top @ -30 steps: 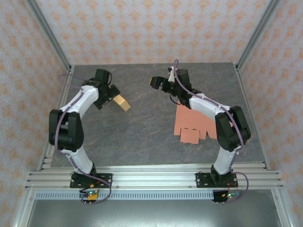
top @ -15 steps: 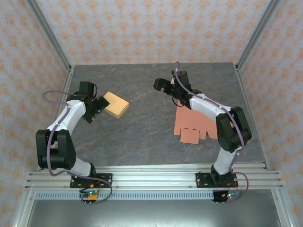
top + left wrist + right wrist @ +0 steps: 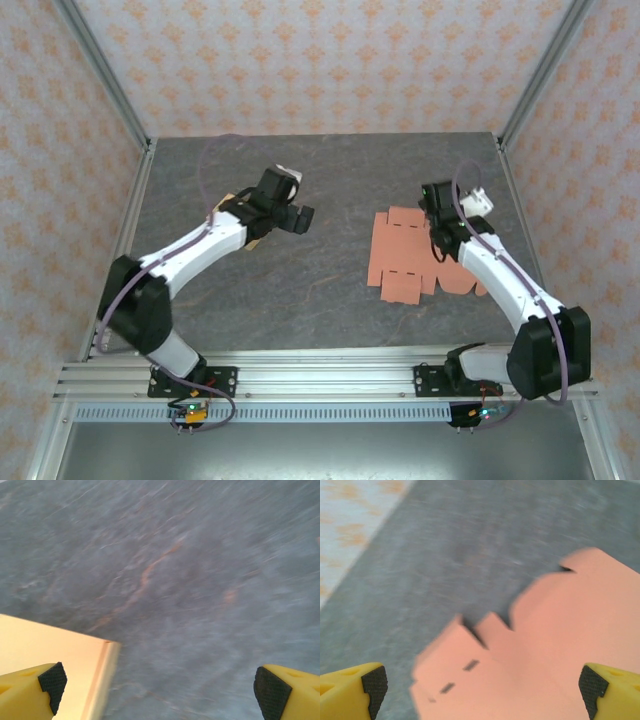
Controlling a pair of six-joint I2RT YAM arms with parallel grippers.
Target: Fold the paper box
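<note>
- Right pincer hovers spread and empty over the right edge of the pink box blank.
- Left pincer, also spread and empty, hangs well left of the blank, just beside a tan box that looks already folded.
- The blank lies flat on the tabletop, no flap raised: folding looks wholly ahead.

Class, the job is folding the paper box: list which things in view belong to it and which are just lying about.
Belongs to the job:
flat pink cardboard sheet
left gripper, open
right gripper, open

Probably lying about:
tan box beside the left gripper
</note>
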